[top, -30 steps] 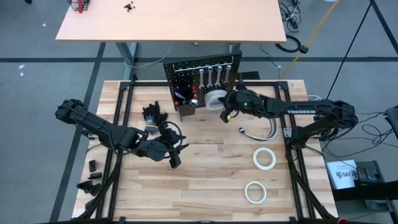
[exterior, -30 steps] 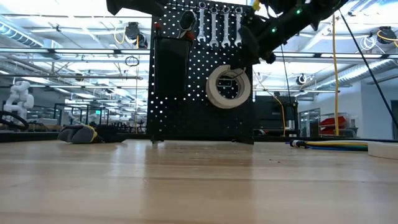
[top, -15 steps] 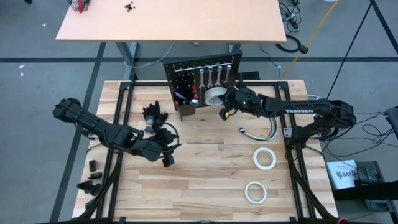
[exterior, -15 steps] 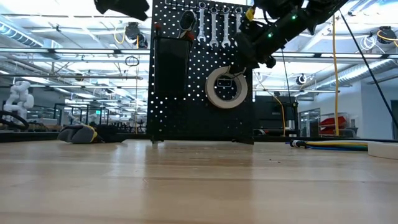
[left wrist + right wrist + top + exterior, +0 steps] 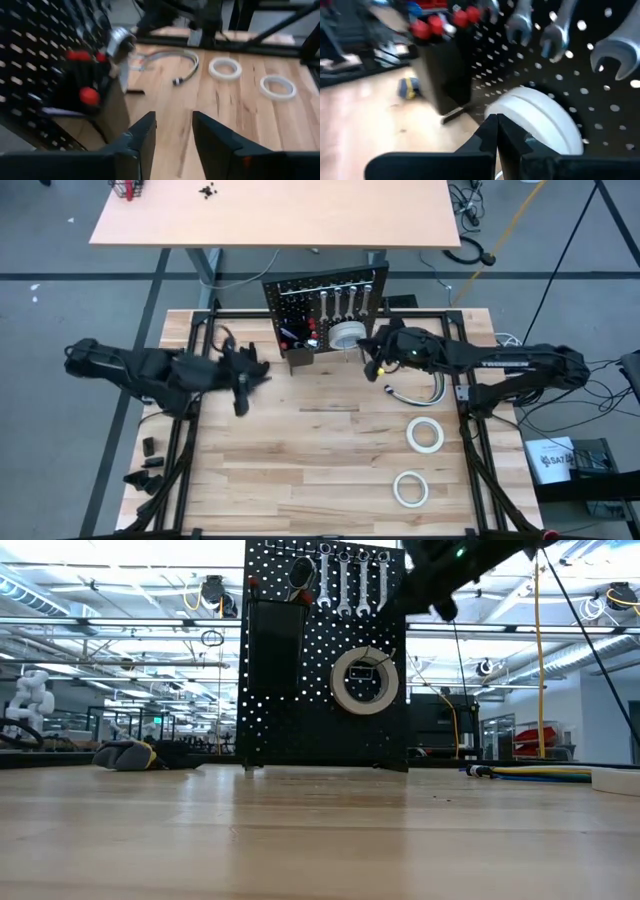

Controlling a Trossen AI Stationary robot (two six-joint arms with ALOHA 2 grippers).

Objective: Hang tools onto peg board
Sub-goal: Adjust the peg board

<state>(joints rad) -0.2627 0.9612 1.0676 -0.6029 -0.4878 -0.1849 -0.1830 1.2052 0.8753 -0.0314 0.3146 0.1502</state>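
High view: the right pincer (image 5: pixel 371 364), pressed together, sits just beside the tape roll (image 5: pixel 346 336) hanging flat on the peg board (image 5: pixel 300 305).

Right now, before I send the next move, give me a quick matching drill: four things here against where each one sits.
Things:
1. wrenches
2. hung tape roll
3. loose tape rolls
4. red-handled screwdrivers

Places:
A. flat on the table, right side
B. in the black bin on the peg board
C. on a hook, lower part of the board
D. in a row along the board's top

Pairs: 1-D, 2-C, 3-A, 4-B
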